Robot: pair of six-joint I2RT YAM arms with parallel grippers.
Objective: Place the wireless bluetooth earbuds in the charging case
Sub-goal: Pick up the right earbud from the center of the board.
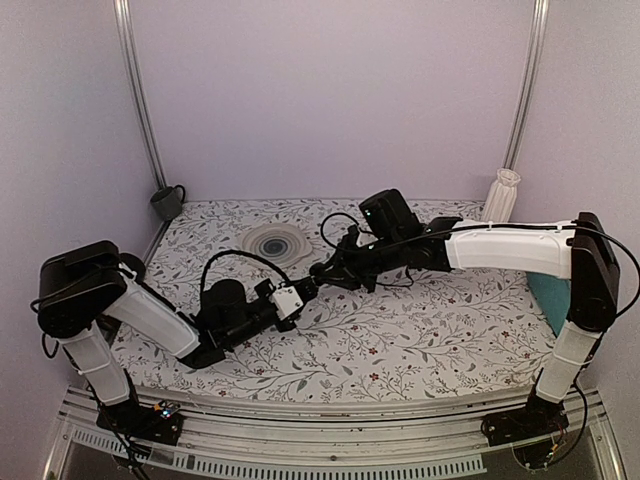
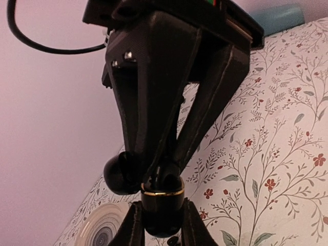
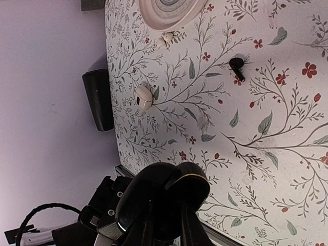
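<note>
The black charging case (image 2: 162, 204), with a gold rim, is clamped between my left gripper's (image 2: 162, 215) fingers and held above the table. Its lid (image 2: 119, 174) hangs open to the left. My right gripper (image 2: 164, 173) comes down from above with its tips together in the case's mouth, on a small dark earbud that is barely visible. In the right wrist view the case (image 3: 193, 185) fills the space in front of my right gripper (image 3: 166, 215). A second black earbud (image 3: 237, 65) lies on the floral cloth. In the top view the left gripper (image 1: 305, 287) and the right gripper (image 1: 322, 272) meet mid-table.
A swirl-pattern plate (image 1: 277, 241) lies at the back centre. A white oval case (image 3: 144, 97) and a small white piece (image 3: 167, 37) lie near it. A dark cup (image 1: 167, 202) stands at the back left, a white ribbed object (image 1: 500, 194) at the back right, and a teal object (image 1: 548, 300) at the right edge.
</note>
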